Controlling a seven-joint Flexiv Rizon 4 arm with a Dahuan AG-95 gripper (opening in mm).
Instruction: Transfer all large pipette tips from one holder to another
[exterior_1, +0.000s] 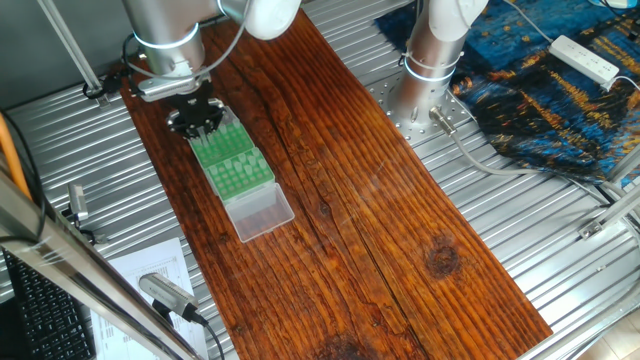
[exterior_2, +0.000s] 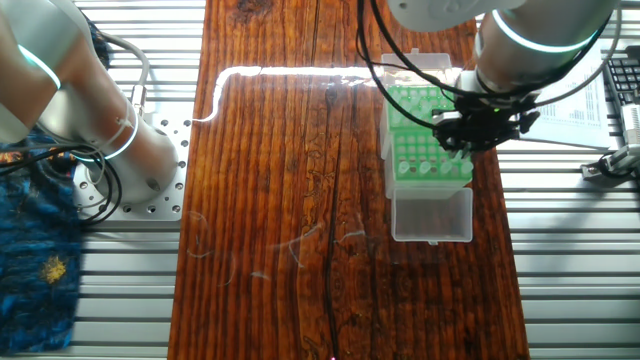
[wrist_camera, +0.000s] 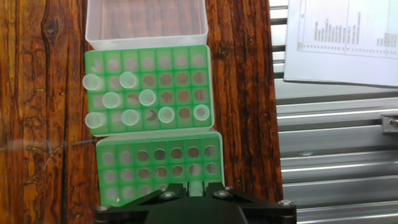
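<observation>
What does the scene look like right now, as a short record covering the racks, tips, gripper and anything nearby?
rack beside lid: green, holds eight large pipette tips, mostly toward the left in the hand view
second rack: green, tips at its far end, other visible holes empty
clear lid: lies open past the first rack
gripper: over the racks; open or shut unclear
surface: wooden board
nearby: printed sheet

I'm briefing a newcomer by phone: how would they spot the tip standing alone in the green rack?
On the wooden board lies a green rack beside a clear lid. In the hand view, its lowest filled row ends at the right in one whitish tip, with an empty hole separating it from the others.
</observation>
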